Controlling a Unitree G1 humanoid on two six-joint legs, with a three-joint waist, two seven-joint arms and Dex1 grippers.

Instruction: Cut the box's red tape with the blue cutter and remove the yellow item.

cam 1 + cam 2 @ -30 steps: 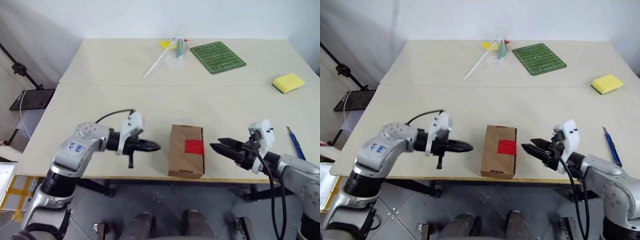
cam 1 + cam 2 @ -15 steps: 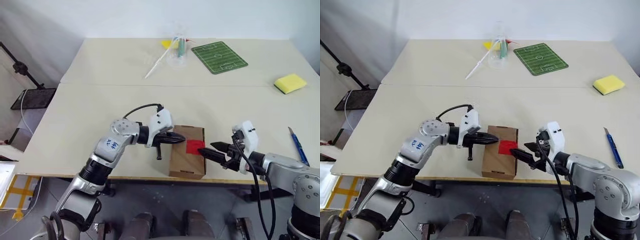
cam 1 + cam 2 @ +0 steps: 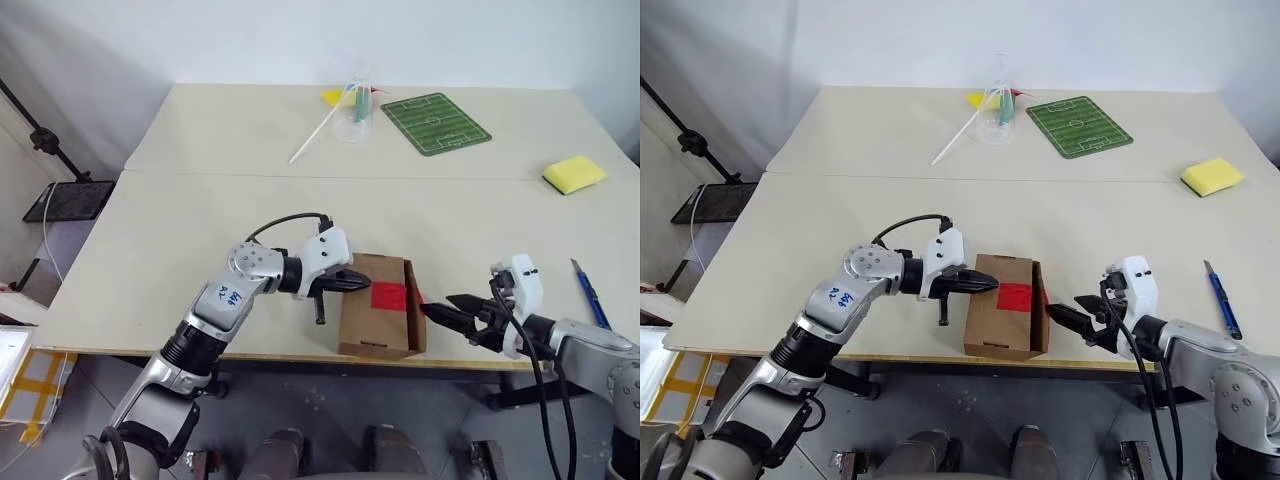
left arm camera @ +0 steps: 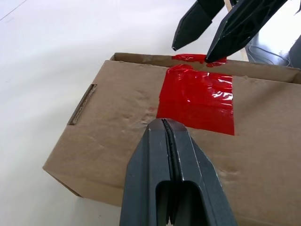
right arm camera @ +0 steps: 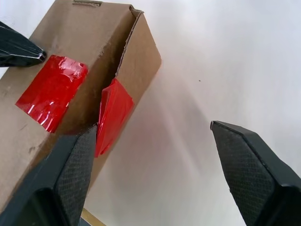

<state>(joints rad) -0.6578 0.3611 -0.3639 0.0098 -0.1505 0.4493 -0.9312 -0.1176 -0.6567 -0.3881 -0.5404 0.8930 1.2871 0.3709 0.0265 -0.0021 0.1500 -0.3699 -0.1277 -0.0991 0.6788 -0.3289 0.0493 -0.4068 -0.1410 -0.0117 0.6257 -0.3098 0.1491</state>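
Near the desk's [image 3: 200,210] front edge sits the box [image 3: 375,320], red tape [image 3: 388,295] already cut; left gripper [image 3: 358,282], fingers together, pins its lid, right gripper [image 3: 447,310], fingers apart, holds nothing. Next: open the box's loose right flap; the blue cutter [image 3: 592,298] lies well apart at right

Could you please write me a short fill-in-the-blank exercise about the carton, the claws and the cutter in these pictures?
1. The left claw rests shut on the top of the ____, beside the red tape.
2. The right claw stands ____, with nothing between its fingers.
3. The blue cutter lies on the table, on the robot's ____ side.

Missing words: box; open; right
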